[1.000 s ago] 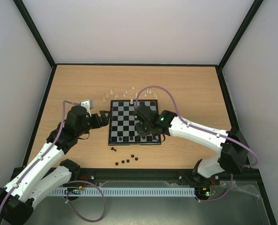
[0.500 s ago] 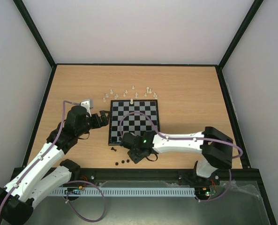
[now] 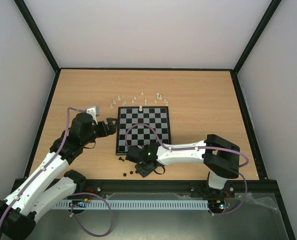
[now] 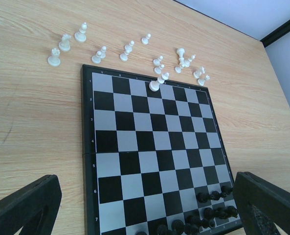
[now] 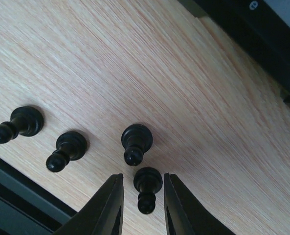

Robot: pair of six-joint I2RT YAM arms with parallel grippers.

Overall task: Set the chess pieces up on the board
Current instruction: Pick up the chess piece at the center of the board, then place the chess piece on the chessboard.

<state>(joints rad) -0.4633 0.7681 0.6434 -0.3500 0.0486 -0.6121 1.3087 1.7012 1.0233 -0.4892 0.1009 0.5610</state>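
The board (image 3: 140, 127) lies mid-table and fills the left wrist view (image 4: 149, 147). Several white pieces (image 3: 138, 99) stand on the table beyond its far edge; one white piece (image 4: 155, 84) stands on the far row. Several black pieces (image 4: 208, 213) crowd the near right corner. My right gripper (image 3: 141, 167) is low over the table in front of the board. In the right wrist view it (image 5: 142, 196) is open around a standing black pawn (image 5: 147, 188), with small gaps on both sides. Three more black pawns (image 5: 66, 149) stand close by. My left gripper (image 3: 108, 127) is open and empty at the board's left edge.
Loose black pieces (image 3: 122, 159) sit on the table by the board's near left corner. The black frame rail (image 3: 148, 184) runs along the near table edge, close behind the right gripper. The right arm (image 3: 188, 150) lies across the table in front of the board.
My right gripper has swung from over the board's near rows to the table in front of it and has come down around a loose black pawn. The left arm has not moved.
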